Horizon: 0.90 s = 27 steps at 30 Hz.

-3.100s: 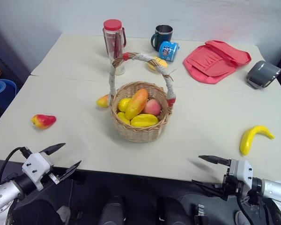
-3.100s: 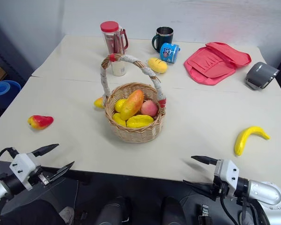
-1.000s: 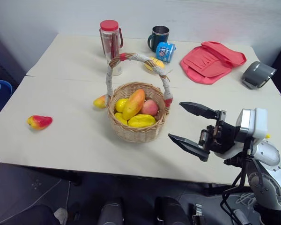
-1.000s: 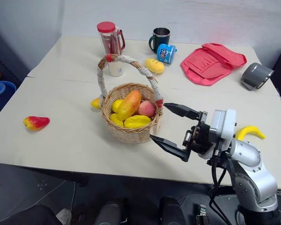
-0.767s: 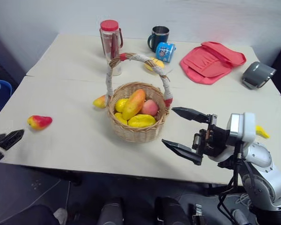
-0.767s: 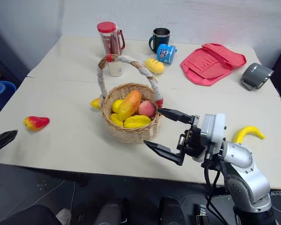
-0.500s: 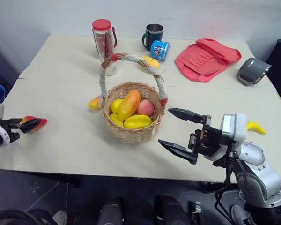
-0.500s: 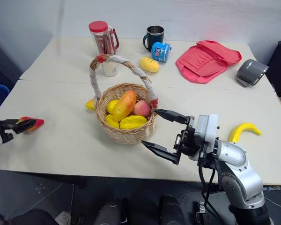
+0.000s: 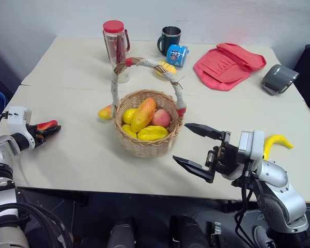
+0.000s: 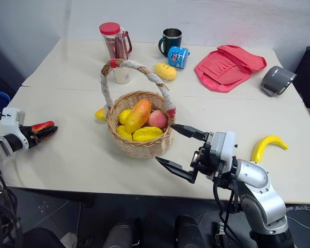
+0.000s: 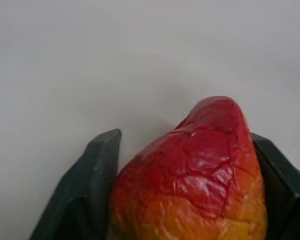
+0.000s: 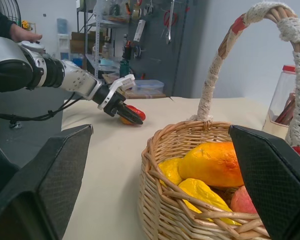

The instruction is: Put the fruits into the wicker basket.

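One red-yellow pear [image 9: 45, 125] sits between the two black fingers of the left claw [image 9: 47, 129] at the left of the frame, near the surface's [image 9: 82, 155] front-left edge; the left wrist view shows the fingers pressed against both flanks of the fruit, so the claw looks closed on it, with the pear apparently low on or just at the surface. The step in hand reads as the pick-up of this pear. The next move calls for a lift clear of the surface, then a carry toward the centre of the frame to the wicker basket [image 9: 144, 147], which stands mid-surface already holding several fruits [image 9: 144, 121] under its tall cloth-wrapped handle [image 9: 144, 64]. That handle arches across the opening, so the drop should come in from the near-left side, under or beside the arch. A second pear-shaped fruit [image 9: 105, 111] lies just beside the basket's left wall, a yellow lemon [image 10: 165, 71] sits behind it in the upper centre, and a banana [image 9: 275, 143] lies at the right; all are still out. The right claw [image 9: 196, 150] hangs wide open and empty just right of the basket, close to its rim, so the open room is the bare stretch between pear and basket on the left.
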{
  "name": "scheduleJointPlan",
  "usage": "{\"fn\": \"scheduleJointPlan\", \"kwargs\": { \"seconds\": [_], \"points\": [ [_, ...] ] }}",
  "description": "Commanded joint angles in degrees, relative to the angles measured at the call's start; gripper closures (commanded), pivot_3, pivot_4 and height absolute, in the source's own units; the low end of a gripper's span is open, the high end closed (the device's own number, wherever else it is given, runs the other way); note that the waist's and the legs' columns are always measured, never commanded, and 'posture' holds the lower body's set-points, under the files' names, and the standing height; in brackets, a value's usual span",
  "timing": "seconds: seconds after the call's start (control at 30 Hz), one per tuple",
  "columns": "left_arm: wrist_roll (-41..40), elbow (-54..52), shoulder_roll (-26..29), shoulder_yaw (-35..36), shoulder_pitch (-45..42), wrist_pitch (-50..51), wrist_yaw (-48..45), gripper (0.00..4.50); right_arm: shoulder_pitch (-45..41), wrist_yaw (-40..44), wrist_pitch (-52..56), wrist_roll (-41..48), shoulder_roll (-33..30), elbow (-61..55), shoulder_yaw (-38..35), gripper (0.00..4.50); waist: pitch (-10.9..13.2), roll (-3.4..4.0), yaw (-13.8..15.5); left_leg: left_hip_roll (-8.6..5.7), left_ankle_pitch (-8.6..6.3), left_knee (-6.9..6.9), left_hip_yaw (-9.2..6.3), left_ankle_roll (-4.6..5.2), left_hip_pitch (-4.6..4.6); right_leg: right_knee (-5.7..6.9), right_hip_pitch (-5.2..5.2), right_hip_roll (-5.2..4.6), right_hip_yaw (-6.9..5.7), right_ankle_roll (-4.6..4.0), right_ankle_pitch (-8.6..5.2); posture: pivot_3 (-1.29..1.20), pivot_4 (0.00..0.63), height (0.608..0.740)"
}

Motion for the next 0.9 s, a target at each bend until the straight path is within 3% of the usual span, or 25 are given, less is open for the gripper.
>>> {"fn": "scheduleJointPlan", "kwargs": {
  "seconds": [0.03,0.17,0.27,0.4,0.53,0.7,0.9],
  "points": [
    [-0.02,0.28,-0.43,1.69,0.54,-2.98,-2.38,2.01,0.72,0.34,-0.71,0.68,-0.73,-1.03,-1.52,0.00,0.00,0.00,0.05,0.00,0.00,0.01,0.00,0.01,0.00,0.00,0.00,0.00,0.00,0.00,0.00,0.00,0.150,0.740],
    [-5.30,-7.54,-0.67,6.87,4.80,-6.06,-9.86,2.02,1.17,0.24,-0.83,0.34,-1.19,-1.03,-2.20,0.00,0.00,-0.01,-0.09,0.00,0.00,0.03,0.01,0.02,0.00,0.03,-0.01,-0.02,0.01,0.00,0.00,0.00,0.150,0.740],
    [-16.19,-29.20,-0.82,11.91,11.26,2.50,-17.93,2.02,1.86,-1.39,-0.70,0.15,-1.59,-1.13,-4.56,0.00,0.13,-0.30,-0.07,0.05,0.02,0.02,0.10,-0.01,-0.05,0.30,-0.16,-0.04,0.01,0.00,0.00,0.00,0.150,0.740],
    [-24.67,-52.05,-0.30,10.98,17.24,13.97,-21.19,2.02,2.57,-2.69,-0.17,0.40,-2.48,-1.19,-7.06,0.00,0.16,-0.38,0.18,0.04,0.02,0.11,0.04,-0.01,-0.07,0.36,-0.14,-0.12,0.08,0.00,0.00,0.00,0.150,0.740],
    [-24.16,-70.41,-5.50,-3.06,9.23,22.17,-14.35,2.02,5.22,-2.57,-1.90,-1.35,-2.59,0.51,-8.66,0.00,0.25,-0.23,1.17,-0.09,-0.03,0.15,-0.07,0.20,0.04,0.03,0.13,-0.15,0.06,0.02,0.01,0.00,0.150,0.740],
    [-15.02,-70.38,-16.34,-14.93,0.41,23.15,-3.98,2.02,5.83,-3.14,-3.79,-2.85,-1.57,1.53,-8.75,0.00,0.31,-0.08,1.10,-0.08,0.02,0.41,-0.11,0.13,0.08,0.04,0.31,-0.04,0.09,0.12,0.09,0.00,0.150,0.740],
    [-9.48,-64.57,-16.58,-18.79,-2.47,17.29,-8.66,0.15,7.05,-4.20,-5.32,-4.16,-0.34,0.69,-8.15,0.00,0.35,-0.01,0.04,0.03,0.10,0.31,-0.10,-0.01,0.09,-0.01,0.23,0.14,0.12,0.09,0.07,0.00,0.150,0.740]
  ]
}}
